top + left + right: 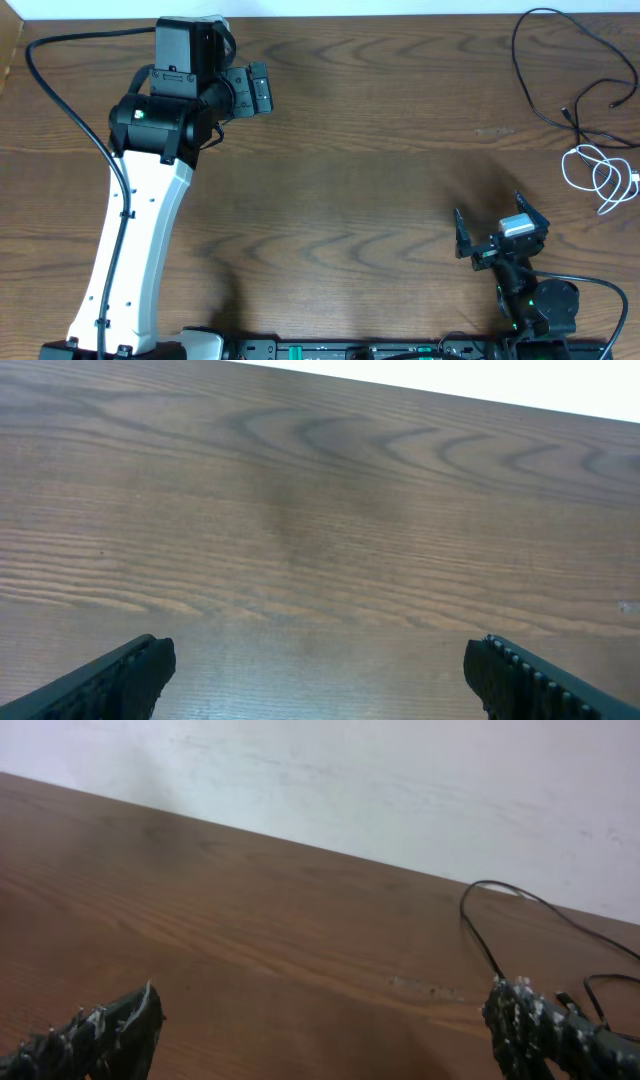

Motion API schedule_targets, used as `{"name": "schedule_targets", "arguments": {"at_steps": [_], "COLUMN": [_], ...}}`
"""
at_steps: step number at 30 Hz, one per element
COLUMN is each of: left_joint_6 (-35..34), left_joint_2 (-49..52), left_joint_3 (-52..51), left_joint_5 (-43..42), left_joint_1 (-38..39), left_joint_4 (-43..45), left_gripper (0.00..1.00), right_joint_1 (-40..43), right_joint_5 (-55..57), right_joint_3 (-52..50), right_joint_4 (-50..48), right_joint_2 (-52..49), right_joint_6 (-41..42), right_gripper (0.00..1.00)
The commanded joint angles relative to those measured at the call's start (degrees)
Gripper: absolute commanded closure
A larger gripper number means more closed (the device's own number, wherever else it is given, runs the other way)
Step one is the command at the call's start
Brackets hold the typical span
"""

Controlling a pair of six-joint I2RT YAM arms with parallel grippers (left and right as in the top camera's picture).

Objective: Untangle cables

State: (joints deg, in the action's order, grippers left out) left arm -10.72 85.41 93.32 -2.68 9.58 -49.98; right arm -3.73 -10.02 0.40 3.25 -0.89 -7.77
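Though lying close together at the far right edge of the table, black cable and white cable touching or not, hard to tell from overhead; black in wide loose loops toward the far corner, white in a small coil just nearer. Left gripper over bare wood at far left, well apart from both, fingers spread wide, clamped on nothing. Right gripper near front right, short of the white coil, fingers likewise wide apart, empty

Matt brown wood-grain table; thin smooth black cable & white cable; ribbed blk plastic left hand.
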Motion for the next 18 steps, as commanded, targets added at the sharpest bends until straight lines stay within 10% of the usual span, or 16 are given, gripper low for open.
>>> {"name": "schedule_targets", "arguments": {"at_steps": [1, 18], "left_joint_6": [-0.57, 0.68], "left_joint_2": [0.35, -0.28], "left_joint_3": [-0.09, -0.09], "left_joint_5": [0.13, 5.40], "left_joint_1": [-0.26, -0.31], "left_joint_4": [-0.13, -8.02], "left_gripper": [0.02, 0.02], "right_joint_1": [-0.44, -0.44], "right_joint_5": [0.46, 0.46], "right_joint_3": [-0.09, -0.09], "right_joint_4": [0.33, 0.33], "right_joint_2": [0.11, 0.11], "right_joint_6": [0.85, 0.85], "right_gripper": [0.01, 0.01]}}
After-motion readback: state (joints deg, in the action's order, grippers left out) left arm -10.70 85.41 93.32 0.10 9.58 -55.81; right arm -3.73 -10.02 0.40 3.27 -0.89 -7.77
